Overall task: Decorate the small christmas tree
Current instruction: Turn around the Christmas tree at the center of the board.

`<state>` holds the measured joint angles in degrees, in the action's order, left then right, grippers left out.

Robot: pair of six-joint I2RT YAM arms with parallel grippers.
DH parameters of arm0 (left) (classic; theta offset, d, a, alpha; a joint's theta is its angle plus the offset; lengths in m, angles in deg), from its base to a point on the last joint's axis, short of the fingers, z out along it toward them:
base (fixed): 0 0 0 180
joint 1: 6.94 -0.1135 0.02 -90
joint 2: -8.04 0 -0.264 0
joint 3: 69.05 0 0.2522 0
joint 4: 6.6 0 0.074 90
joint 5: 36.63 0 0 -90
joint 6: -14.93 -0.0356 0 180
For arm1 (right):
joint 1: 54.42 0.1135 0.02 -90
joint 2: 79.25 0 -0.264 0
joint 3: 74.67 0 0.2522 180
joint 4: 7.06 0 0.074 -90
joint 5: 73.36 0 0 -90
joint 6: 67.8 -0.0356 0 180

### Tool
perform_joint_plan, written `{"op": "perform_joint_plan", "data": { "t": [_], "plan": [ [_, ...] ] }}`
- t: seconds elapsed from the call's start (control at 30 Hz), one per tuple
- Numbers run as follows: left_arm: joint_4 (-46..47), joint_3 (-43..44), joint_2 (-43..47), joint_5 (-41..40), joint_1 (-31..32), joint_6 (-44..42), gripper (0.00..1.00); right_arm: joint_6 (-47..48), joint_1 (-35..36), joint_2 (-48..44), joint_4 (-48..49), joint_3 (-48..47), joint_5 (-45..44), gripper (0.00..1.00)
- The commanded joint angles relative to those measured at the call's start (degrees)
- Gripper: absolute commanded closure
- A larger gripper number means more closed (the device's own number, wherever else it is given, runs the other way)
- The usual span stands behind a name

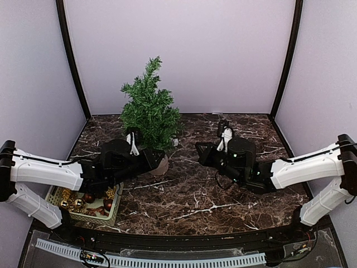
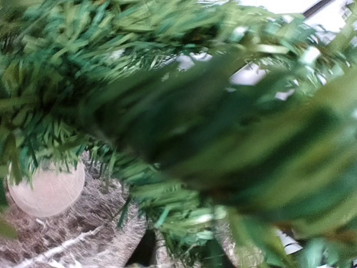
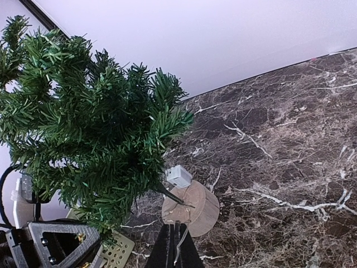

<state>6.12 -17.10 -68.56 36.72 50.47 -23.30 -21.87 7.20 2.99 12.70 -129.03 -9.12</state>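
Blurred green needles fill the left wrist lens: the small christmas tree [image 2: 223,128] is right up against that camera, dark fingertips visible at the bottom edge there. A pale round shape [image 2: 47,190] sits low left under the branches; ball or tree base, cannot tell

From above, the tree [image 1: 149,109] stands upright at the far left-centre of the worktop [image 1: 223,190], long axis vertical, tip toward the back wall. The left gripper [image 1: 134,142] is buried in the lowest branches on the tree's near-left side, touching foliage. Whether it is released or clenched, and whether it has an ornament, cannot be told from the frames

The right gripper [image 1: 224,137] is clenched, with a thin pale thread seen at its fingertips. It hangs over the bare marble well to the right of the tree. In its own wrist view the right gripper [image 3: 175,245] points at the round wooden base [image 3: 192,207], with the tree [image 3: 95,128] up and to the left and a small white tag [image 3: 178,176] on the trunk

The basket [image 1: 56,195] with gold and red baubles [image 1: 88,198] lies under the left forearm at the near-left edge

Key relation: the left arm is the nearer one, already in the branches. For the right arm the tree lies away to its left. Judgement: the next move is the left's, working a low branch
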Motion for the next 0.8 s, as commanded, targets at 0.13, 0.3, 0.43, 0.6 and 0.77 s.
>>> {"op": "perform_joint_plan", "data": {
  "t": [0.13,0.3,0.43,0.6,0.77],
  "plan": [
    [-3.3,-2.2,2.7,-0.2,-0.9,-1.8,0.94,0.4,0.5,1.3,1.2,-2.1,-0.3,0.99],
    [-7.9,-3.7,7.1,3.0,-2.5,-3.4,0.99,1.3,0.5,3.5,0.5,-3.3,-0.3,0.99],
    [-10.5,-5.2,11.0,5.2,-4.0,-5.3,0.99,2.7,0.5,4.5,-0.7,-4.6,-0.7,0.99],
    [-15.7,-6.0,14.8,6.8,-6.5,-7.4,0.98,6.0,0.5,3.5,-2.6,-6.2,-1.7,0.99],
    [-19.5,-6.1,16.8,10.9,-10.3,-10.5,0.98,8.6,0.5,0.5,-4.7,-6.7,-2.0,0.99]
  ]
}}
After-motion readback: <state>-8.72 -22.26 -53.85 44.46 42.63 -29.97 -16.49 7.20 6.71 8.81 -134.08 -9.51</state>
